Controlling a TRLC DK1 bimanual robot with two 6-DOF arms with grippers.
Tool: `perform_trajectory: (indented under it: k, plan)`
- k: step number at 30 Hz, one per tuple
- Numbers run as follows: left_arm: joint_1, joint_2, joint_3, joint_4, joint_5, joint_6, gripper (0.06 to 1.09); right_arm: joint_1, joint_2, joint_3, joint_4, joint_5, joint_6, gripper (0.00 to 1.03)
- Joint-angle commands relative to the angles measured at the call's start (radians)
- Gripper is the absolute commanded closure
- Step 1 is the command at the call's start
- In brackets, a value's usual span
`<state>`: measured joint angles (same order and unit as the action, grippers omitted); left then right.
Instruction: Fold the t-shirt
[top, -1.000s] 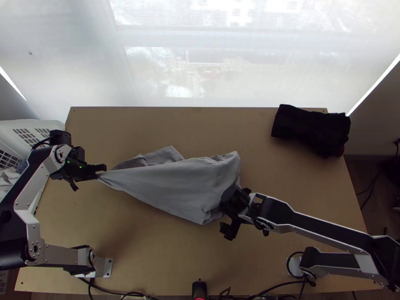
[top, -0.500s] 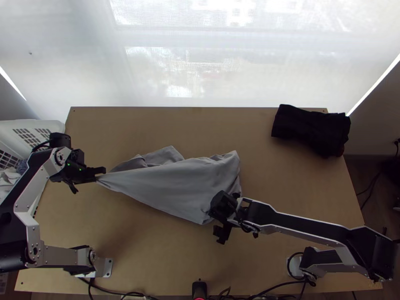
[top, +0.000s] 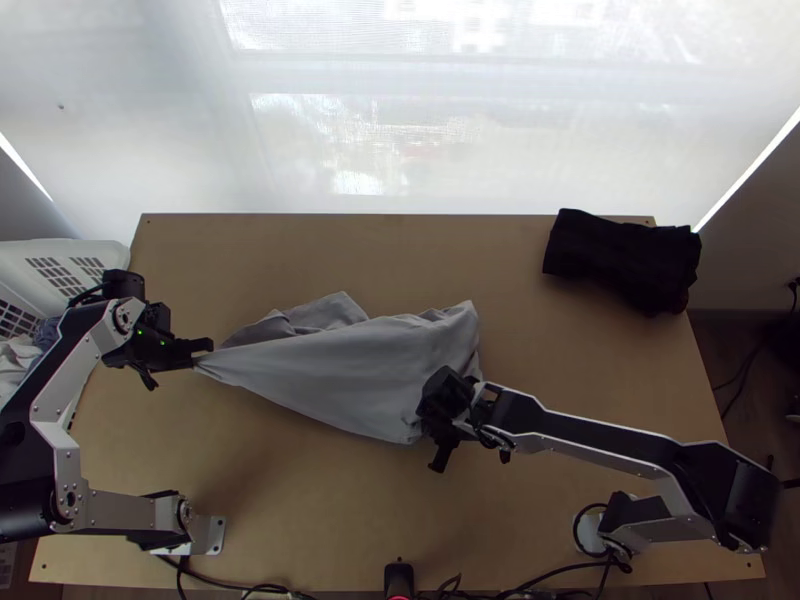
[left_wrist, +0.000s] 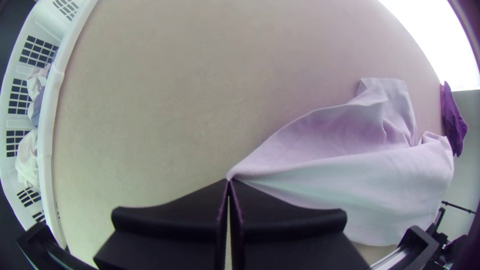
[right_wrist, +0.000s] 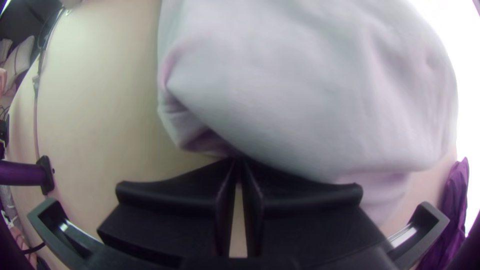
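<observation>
Grey t-shirt (top: 340, 375) pinched in the closed fingers of left gripper (left_wrist: 229, 181) and right gripper (right_wrist: 238, 159); spreading seems in hand, next draw it taut and flat

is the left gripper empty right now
No, the left gripper has its fingers closed on a gathered tip of the grey shirt, which fans out from there across the table.
</observation>
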<state>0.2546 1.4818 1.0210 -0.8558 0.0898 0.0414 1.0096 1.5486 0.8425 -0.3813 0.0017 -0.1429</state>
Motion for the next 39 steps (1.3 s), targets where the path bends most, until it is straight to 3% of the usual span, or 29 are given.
perform_trajectory:
  k: [1, 16, 26, 33, 39]
  plan:
    - [0.0, -0.005, 0.007, 0.003, 0.002, 0.003, 1.05, -0.092, -0.082, 0.009, -0.001, 0.0, 0.002, 1.0]
    - [-0.051, -0.203, 0.294, -0.068, 0.004, -0.011, 1.05, -0.368, -0.274, 0.362, -0.265, 0.001, -0.001, 1.0]
    - [-0.052, -0.27, 0.527, -0.065, 0.002, -0.028, 1.05, -0.465, -0.334, 0.593, -0.341, 0.026, 0.019, 1.0]
    - [-0.055, -0.361, 0.616, 0.058, -0.002, -0.025, 1.05, -0.491, -0.378, 0.718, -0.343, 0.09, 0.017, 1.0]
    - [-0.06, -0.431, 0.682, 0.156, -0.088, -0.026, 1.05, -0.511, -0.418, 0.794, -0.318, 0.136, -0.023, 1.0]
